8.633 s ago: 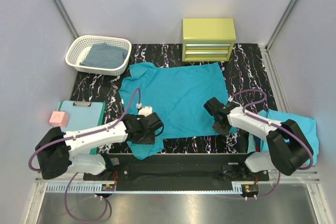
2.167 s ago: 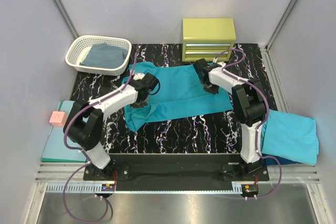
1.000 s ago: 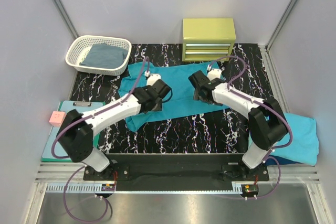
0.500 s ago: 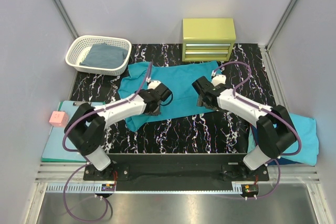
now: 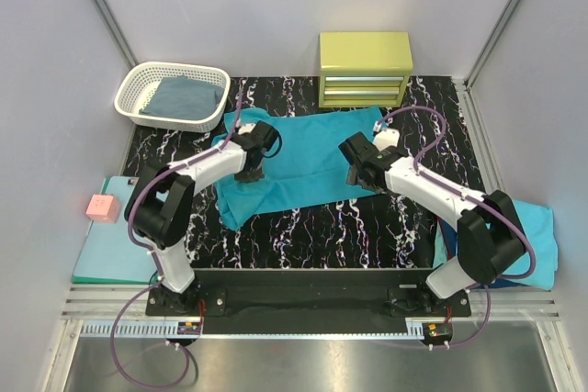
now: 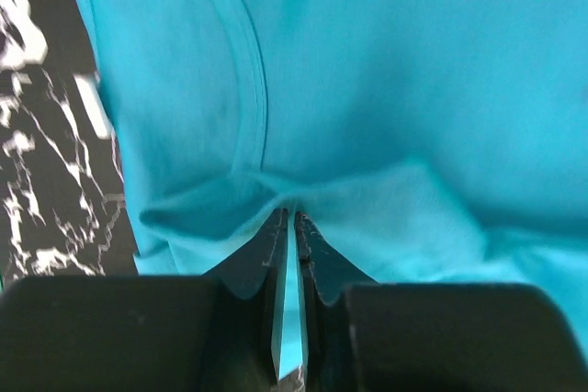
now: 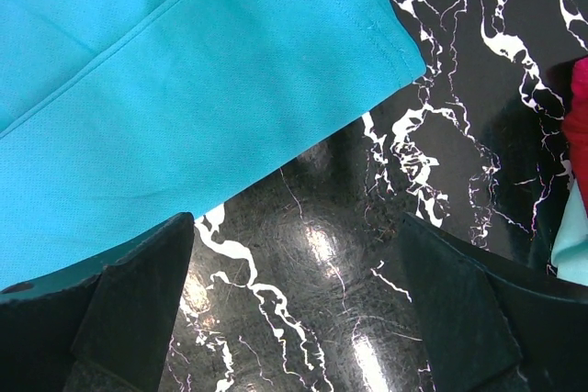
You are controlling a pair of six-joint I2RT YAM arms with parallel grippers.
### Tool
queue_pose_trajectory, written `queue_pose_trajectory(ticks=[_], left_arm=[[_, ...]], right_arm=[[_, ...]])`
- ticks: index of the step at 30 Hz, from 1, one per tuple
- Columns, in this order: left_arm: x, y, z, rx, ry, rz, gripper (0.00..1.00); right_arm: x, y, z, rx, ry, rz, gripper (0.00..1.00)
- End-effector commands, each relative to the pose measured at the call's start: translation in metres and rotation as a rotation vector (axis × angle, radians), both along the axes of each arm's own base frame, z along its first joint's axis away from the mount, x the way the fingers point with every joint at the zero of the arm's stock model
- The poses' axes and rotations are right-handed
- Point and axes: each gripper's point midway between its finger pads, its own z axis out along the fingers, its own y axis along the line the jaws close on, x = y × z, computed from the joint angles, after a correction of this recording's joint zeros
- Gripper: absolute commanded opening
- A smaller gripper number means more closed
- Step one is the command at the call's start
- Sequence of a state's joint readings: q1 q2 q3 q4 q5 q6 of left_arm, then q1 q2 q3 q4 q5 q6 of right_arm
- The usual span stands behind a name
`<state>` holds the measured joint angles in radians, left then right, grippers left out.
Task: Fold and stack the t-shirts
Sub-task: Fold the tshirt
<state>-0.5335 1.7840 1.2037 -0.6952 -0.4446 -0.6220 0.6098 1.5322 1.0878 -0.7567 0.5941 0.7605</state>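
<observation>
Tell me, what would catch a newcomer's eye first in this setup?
The bright teal t-shirt, folded into a band across the black marbled table, stands out first. The left arm's fingers pinch a ridge of its cloth near its left end; the right arm's fingers stand wide open beside its right edge. Behind sit a yellow-green drawer chest and a white basket.

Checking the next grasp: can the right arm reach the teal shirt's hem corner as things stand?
Probably yes: the right gripper hangs open just beside the corner of the teal shirt, with only bare table between its jaws.
</observation>
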Motion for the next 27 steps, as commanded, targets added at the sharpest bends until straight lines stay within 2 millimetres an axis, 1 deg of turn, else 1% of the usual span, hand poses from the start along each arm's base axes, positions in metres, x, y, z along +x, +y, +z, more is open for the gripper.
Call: queue_pose_trajectory(ticks=[1,2,4,5,7,9,11,13,14,16,17,18,19,20,21,22,23,25,26,27], left_arm=[[0.037,-0.006,0.027,-0.03,-0.085,-0.007,0.13],[0.045,-0.007,0.028,-0.032,-0.089,-0.006,0.13],[0.05,-0.007,0.025,-0.027,-0.079,-0.007,0.12],[0.055,-0.006,0.02,-0.021,-0.07,-0.004,0.12],[0.058,-0.005,0.014,-0.016,-0.055,0.0,0.12],[0.061,-0.001,0.002,-0.006,-0.031,0.01,0.11],[0.062,0.001,0.0,0.001,-0.032,0.018,0.09],[0.064,0.0,0.012,-0.012,-0.069,0.029,0.07],[0.063,-0.002,0.03,-0.037,-0.12,0.023,0.07],[0.062,-0.002,0.051,-0.05,-0.182,0.017,0.08],[0.06,-0.003,0.07,-0.07,-0.231,0.012,0.09],[0.058,-0.002,0.08,-0.073,-0.253,0.01,0.11],[0.055,-0.001,0.087,-0.076,-0.267,0.006,0.17],[0.051,-0.003,0.101,-0.093,-0.299,-0.002,0.19],[0.049,-0.003,0.107,-0.105,-0.309,-0.007,0.22],[0.046,-0.003,0.111,-0.112,-0.313,-0.01,0.27],[0.038,-0.006,0.117,-0.139,-0.322,-0.022,0.28],[0.025,-0.012,0.115,-0.17,-0.312,-0.032,0.29],[0.011,-0.019,0.109,-0.186,-0.292,-0.059,0.3],[0.003,-0.023,0.105,-0.197,-0.284,-0.058,0.29]], right_arm=[[-0.001,-0.009,0.016,-0.029,-0.05,-0.011,0.99],[-0.002,-0.011,0.016,-0.031,-0.05,-0.011,0.99],[-0.004,-0.012,0.016,-0.033,-0.046,-0.01,0.99],[-0.005,-0.012,0.015,-0.033,-0.045,-0.009,0.99],[-0.007,-0.014,0.016,-0.038,-0.043,-0.005,0.99],[-0.01,-0.017,0.017,-0.044,-0.044,-0.005,0.99],[-0.012,-0.02,0.02,-0.05,-0.05,0.002,0.99],[-0.013,-0.023,0.024,-0.058,-0.059,0.003,0.99],[-0.015,-0.024,0.026,-0.055,-0.066,0.004,0.99],[-0.016,-0.025,0.027,-0.049,-0.071,0.002,0.99],[-0.017,-0.025,0.026,-0.045,-0.07,0.004,0.99],[-0.017,-0.023,0.025,-0.036,-0.068,0.004,0.99],[-0.018,-0.023,0.023,-0.031,-0.064,0.001,0.98],[-0.02,-0.023,0.02,-0.03,-0.054,0.0,0.98],[-0.022,-0.022,0.018,-0.021,-0.048,-0.001,0.98],[-0.023,-0.022,0.016,-0.014,-0.047,-0.008,0.98],[-0.025,-0.022,0.015,-0.01,-0.044,-0.01,0.98],[-0.028,-0.022,0.012,-0.002,-0.038,-0.01,0.98],[-0.028,-0.022,0.012,0.0,-0.041,-0.01,0.98],[-0.029,-0.022,0.011,0.001,-0.038,-0.011,0.98]])
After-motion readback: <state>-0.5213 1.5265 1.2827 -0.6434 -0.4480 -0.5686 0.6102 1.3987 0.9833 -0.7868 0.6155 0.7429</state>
